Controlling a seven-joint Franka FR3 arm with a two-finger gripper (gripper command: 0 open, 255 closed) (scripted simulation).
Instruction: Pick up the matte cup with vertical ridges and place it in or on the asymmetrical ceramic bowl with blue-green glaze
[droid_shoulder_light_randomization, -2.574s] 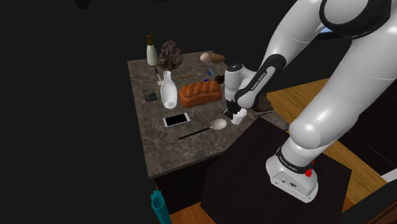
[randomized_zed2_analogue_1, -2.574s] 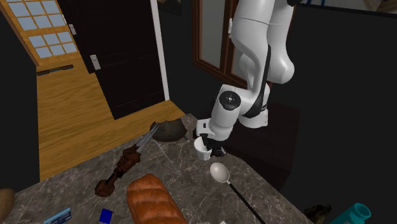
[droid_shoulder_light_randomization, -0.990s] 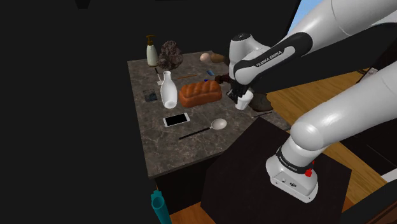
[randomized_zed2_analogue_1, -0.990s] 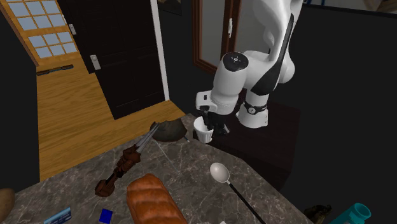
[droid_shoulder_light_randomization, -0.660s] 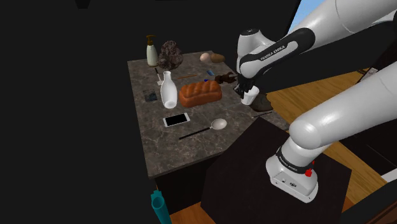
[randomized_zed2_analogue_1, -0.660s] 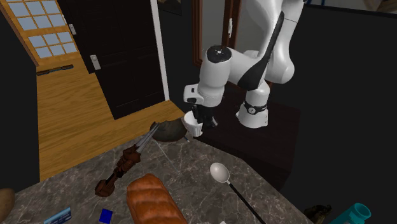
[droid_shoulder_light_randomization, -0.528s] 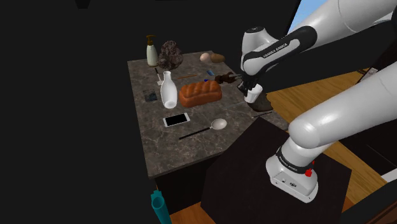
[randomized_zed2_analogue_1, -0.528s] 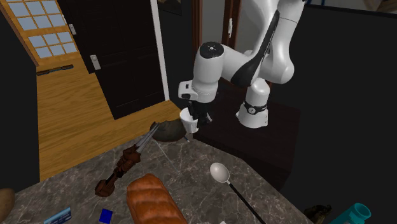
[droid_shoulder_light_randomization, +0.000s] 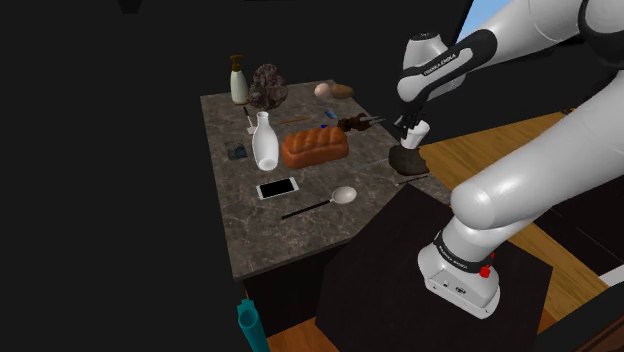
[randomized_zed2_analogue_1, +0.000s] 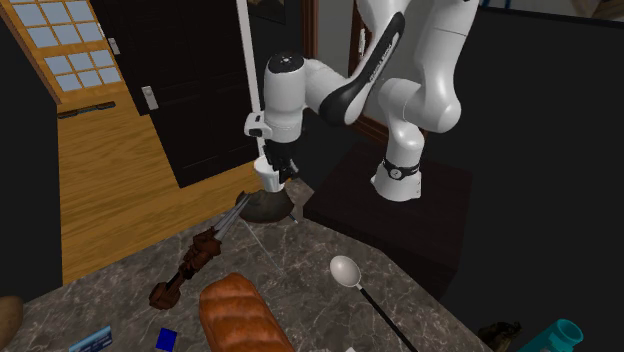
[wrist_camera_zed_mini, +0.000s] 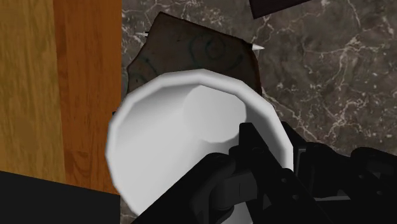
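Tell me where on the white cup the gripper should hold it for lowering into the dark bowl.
Its rim wall, from straight above, as the gripper does now: one finger inside, one outside. The white cup hangs upright, mouth up and wide, above the dark bowl.

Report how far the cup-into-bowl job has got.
Done: the pickup. The hand clasps the white cup by its rim, clear of the marble counter.
In hand: the carry. The cup hangs over the dark bowl at the counter's edge, and the wrist view shows the bowl just beyond the cup.
Left: lower the cup into the bowl and let go.
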